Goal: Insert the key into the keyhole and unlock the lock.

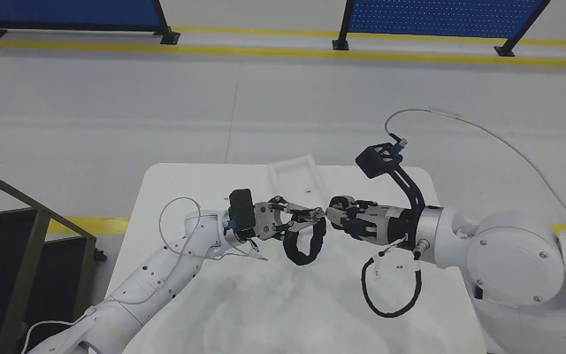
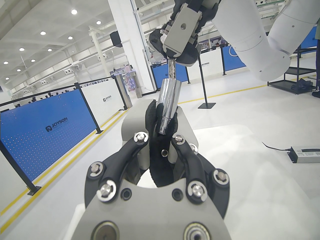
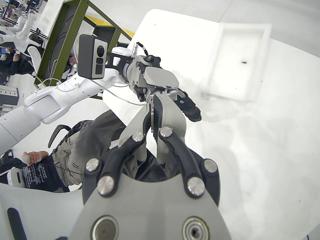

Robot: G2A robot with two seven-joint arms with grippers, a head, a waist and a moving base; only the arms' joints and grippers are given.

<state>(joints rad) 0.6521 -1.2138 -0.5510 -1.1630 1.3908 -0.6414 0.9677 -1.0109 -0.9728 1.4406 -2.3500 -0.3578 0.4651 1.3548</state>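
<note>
My left gripper [image 1: 303,215] [image 2: 163,112] is shut on the lock, a chrome cylinder [image 2: 168,106] [image 3: 172,91] held above the table. The lock's black cable loop [image 1: 305,246] [image 3: 190,107] hangs below it. Facing it from the other side, my right gripper [image 1: 334,212] [image 3: 155,101] [image 2: 175,53] is shut on the key [image 3: 151,112]. The key's metal shaft [image 2: 172,69] meets the cylinder's end face. How deep it sits I cannot tell.
A shallow white tray [image 1: 296,168] [image 3: 240,61] lies on the white table [image 1: 265,310] behind the grippers. A grey power adapter [image 2: 305,154] with its cord rests on the floor beyond the table. A green rack [image 1: 26,239] stands off the table's left side.
</note>
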